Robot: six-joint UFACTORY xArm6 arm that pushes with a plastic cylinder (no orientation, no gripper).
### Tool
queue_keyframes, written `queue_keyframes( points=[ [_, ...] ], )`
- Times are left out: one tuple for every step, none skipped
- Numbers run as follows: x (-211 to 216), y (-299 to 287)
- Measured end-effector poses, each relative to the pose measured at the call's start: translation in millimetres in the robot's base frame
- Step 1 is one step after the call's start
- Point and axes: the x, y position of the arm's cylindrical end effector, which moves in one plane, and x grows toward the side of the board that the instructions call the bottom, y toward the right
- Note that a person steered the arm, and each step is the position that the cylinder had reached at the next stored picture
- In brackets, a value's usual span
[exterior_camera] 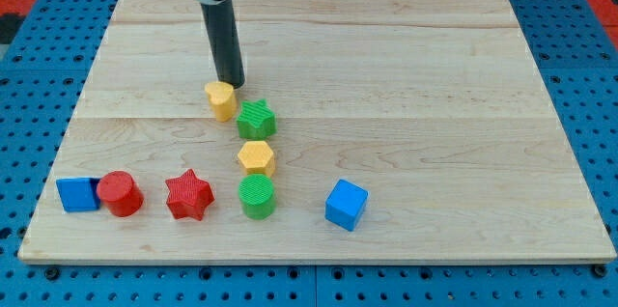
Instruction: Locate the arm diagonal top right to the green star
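Resting my tip (235,85) (a bare rod, no jaws to part or close) just above the yellow block (221,99), I judge a short slide right, clear of it, puts me diagonally up-right of the green star (256,119).

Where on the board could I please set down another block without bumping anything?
The wooden board is bare right of the blue cube and along the view's top. It is crowded around my tip, the yellow block, green star, yellow hexagon and green cylinder.
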Motion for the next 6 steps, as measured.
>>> queue_keyframes(
  points=[
    [7,-10],
    [-9,18],
    [13,119],
    [105,207],
    [178,258],
    [217,250]
  ],
)
